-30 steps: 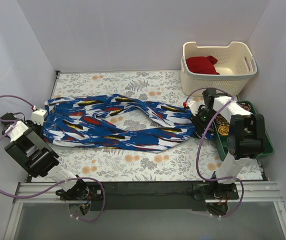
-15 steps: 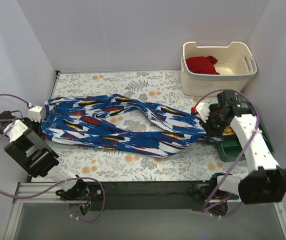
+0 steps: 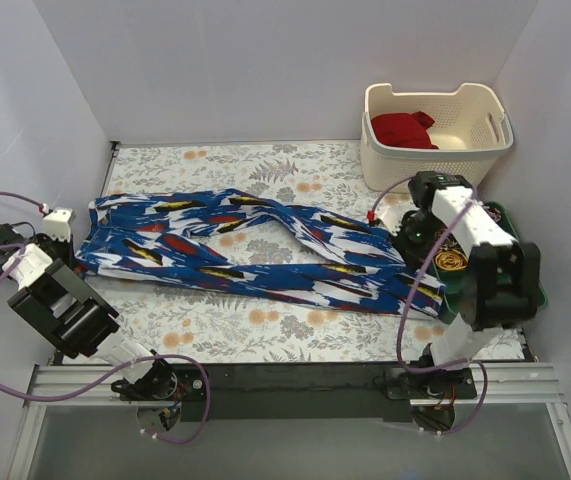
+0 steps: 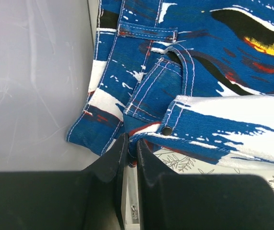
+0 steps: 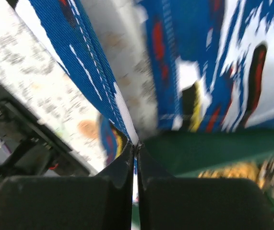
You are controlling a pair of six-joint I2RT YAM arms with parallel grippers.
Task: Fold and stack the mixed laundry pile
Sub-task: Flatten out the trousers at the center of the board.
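I judged the step to be pulling the blue printed jeans out flat before the first fold. They lay lengthwise across the floral mat, waistband at the end farthest from the cream basket and leg hems at the end nearest it. The deep red garment sat inside that basket, untouched.

My left gripper had its jaws pressed almost together on the waistband corner, just below the rivet. My right gripper was pinched tight on a stitched leg edge, directly over the rim of the green tray that sits just in front of the basket.

To do this well I reckoned I should keep equal tension at both ends and lower them together so the cloth settled without twist. The hems also needed to come clear of the tray before I let go, since one leg end seemed to trail at its edge.

Against half a second earlier, the left gripper had drawn further from the basket and the right one closer to it. A second earlier the two legs had bowed apart around a patch of mat, and they were still bowed apart
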